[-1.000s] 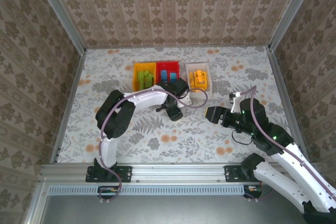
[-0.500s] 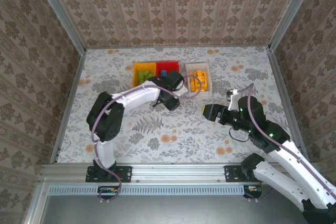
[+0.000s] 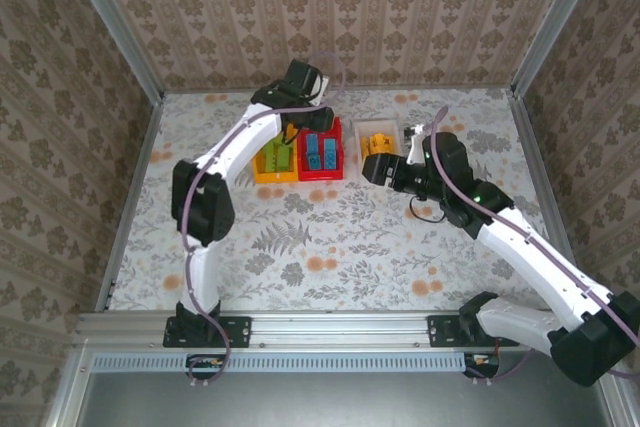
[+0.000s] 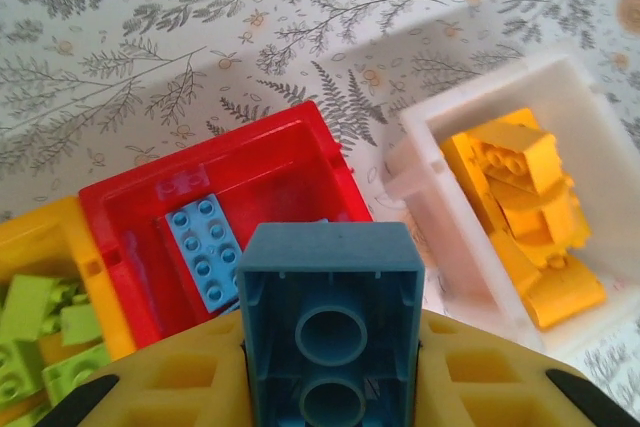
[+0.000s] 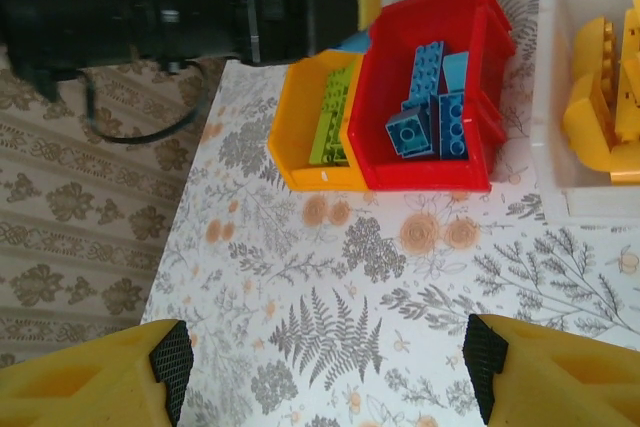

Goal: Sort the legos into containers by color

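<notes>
My left gripper is shut on a blue lego, held hollow side toward the camera above the red container. That container holds several blue legos. To its left, the yellow container holds lime green legos. To its right, the white container holds orange legos. From above, the left gripper hangs over the far side of the containers. My right gripper stands open beside the white container, with nothing between its fingers.
The three containers stand in a row at the table's far middle: yellow, red, white. The metal frame and patterned walls enclose the table. The left arm's black wrist hangs over the containers' far side.
The left gripper closed on the blue lego in front of the containers and swung it up over their far side. The right arm moved forward and left, to the white container.
</notes>
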`<state>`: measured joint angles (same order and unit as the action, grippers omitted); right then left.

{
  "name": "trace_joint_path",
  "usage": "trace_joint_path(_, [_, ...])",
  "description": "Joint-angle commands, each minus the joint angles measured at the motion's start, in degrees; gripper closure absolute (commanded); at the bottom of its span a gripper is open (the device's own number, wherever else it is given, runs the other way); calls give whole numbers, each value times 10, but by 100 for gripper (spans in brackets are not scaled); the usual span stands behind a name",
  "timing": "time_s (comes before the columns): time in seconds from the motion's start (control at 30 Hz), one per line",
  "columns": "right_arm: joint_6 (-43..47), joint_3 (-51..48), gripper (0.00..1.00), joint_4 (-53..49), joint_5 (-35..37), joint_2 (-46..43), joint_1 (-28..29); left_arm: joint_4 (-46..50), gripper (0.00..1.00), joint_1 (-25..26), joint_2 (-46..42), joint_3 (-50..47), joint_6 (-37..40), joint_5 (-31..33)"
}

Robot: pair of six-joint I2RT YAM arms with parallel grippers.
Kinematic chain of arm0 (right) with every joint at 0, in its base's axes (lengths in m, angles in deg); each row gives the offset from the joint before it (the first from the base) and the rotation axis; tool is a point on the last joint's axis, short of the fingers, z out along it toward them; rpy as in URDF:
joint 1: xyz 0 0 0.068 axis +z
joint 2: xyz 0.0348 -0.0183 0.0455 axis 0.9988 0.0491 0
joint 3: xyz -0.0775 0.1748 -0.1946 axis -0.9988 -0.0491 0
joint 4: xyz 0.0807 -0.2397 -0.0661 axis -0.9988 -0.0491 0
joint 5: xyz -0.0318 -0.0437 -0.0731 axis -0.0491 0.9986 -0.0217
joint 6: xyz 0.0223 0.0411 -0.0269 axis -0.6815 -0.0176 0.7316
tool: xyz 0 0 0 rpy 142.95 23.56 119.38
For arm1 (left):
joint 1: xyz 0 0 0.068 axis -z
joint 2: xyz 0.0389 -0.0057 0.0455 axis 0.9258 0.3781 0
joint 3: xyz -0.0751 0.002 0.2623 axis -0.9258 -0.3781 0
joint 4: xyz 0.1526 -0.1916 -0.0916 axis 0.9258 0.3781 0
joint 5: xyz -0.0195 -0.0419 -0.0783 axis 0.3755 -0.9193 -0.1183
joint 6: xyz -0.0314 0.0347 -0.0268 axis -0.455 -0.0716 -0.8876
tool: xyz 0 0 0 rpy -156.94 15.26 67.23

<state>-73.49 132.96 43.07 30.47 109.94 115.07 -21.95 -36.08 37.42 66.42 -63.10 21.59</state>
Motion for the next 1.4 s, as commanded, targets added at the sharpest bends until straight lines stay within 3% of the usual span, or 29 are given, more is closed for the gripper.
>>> trace_joint_path(0.0, [-5, 15, 25, 16, -8, 7, -5, 34, 73, -8, 52, 54, -44, -19])
trace_joint_path(0.27, [-7, -6, 25, 8, -10, -10, -12, 54, 71, -16, 116, 98, -84, -10])
trace_joint_path(0.6, [-13, -17, 25, 14, -23, -10, -14, 59, 47, -16, 109, 91, -98, -10])
trace_joint_path(0.8, [-6, -11, 25, 5, -19, -17, -15, 46, 49, -13, 60, 71, -101, -11])
trace_joint_path(1.03, [27, 15, 25, -49, 29, -22, -16, -6, 46, -6, -109, -73, -147, 25])
trace_joint_path(1.13, [50, 39, 22, -102, 82, -23, -24, -38, 31, -14, -225, -201, -185, 45])
trace_joint_path(1.17, [54, 46, 15, -122, 107, -23, -29, -57, 3, -21, -266, -257, -197, 44])
trace_joint_path(1.2, [56, 50, 1, -136, 127, -24, -36, -68, 0, -29, -308, -297, -209, 44])
trace_joint_path(1.37, [94, 50, 0, -194, 320, -46, -47, -105, 0, -106, -516, -522, -229, 98])
